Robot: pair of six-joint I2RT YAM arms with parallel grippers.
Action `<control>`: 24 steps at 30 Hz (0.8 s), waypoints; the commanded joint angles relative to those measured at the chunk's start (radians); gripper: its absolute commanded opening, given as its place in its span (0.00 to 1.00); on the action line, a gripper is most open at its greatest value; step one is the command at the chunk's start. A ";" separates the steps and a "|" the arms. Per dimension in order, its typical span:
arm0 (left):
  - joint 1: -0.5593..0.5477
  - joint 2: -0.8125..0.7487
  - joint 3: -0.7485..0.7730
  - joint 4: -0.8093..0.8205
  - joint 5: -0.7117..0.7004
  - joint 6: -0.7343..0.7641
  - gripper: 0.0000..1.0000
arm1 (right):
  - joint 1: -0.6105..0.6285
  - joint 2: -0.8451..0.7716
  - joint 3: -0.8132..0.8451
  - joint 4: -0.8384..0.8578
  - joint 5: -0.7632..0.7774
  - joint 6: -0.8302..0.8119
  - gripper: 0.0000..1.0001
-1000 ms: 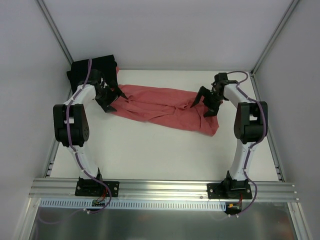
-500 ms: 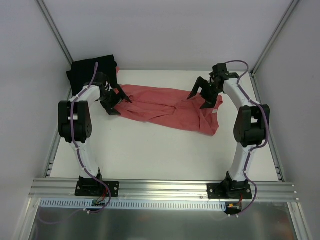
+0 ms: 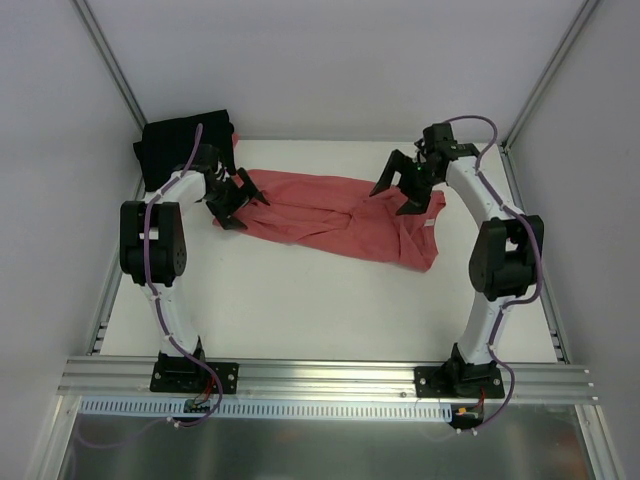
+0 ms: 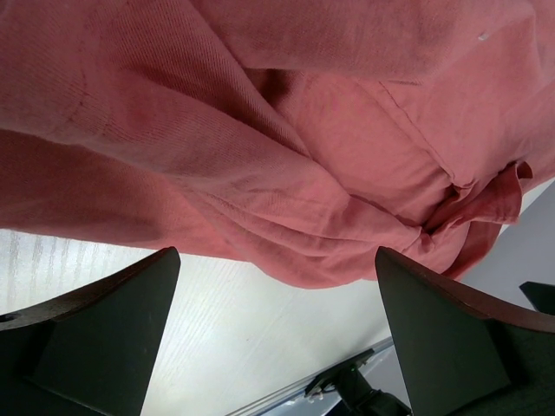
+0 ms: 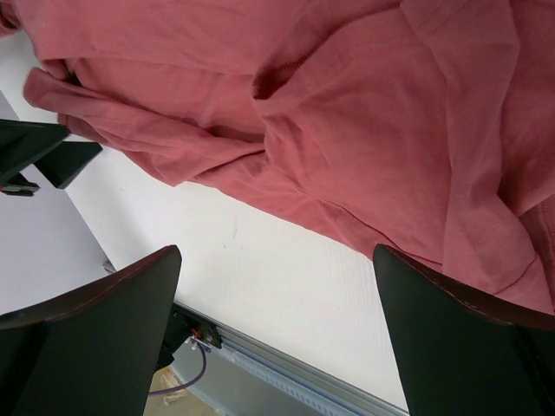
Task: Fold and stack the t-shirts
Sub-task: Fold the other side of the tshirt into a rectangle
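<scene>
A coral-red t-shirt (image 3: 335, 215) lies crumpled across the back half of the white table, running from the left to the right. It fills the upper part of the left wrist view (image 4: 286, 139) and the right wrist view (image 5: 347, 113). A black t-shirt (image 3: 178, 143) sits bunched in the back left corner. My left gripper (image 3: 243, 205) hovers open over the red shirt's left end, nothing between its fingers (image 4: 95, 338). Over the shirt's right part my right gripper (image 3: 393, 198) is open and holds nothing, fingers (image 5: 460, 338) wide apart.
Grey walls with metal corner posts (image 3: 110, 75) close in the table at the back and sides. An aluminium rail (image 3: 320, 375) carrying both arm bases runs along the near edge. Bare white tabletop (image 3: 300, 300) lies between the red shirt and the rail.
Both open grippers have moved a little over the red shirt's ends, the right one up and toward the back wall. The shirt has barely shifted.
</scene>
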 commanded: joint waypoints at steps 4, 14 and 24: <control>-0.003 -0.006 0.022 -0.018 0.014 0.007 0.99 | 0.031 0.052 -0.097 0.046 -0.042 0.014 0.99; -0.003 0.005 0.075 -0.058 0.003 0.024 0.99 | 0.034 0.114 -0.135 -0.001 0.077 -0.035 0.99; -0.003 0.021 0.101 -0.073 0.003 0.030 0.99 | 0.028 0.083 -0.137 -0.104 0.279 -0.116 0.99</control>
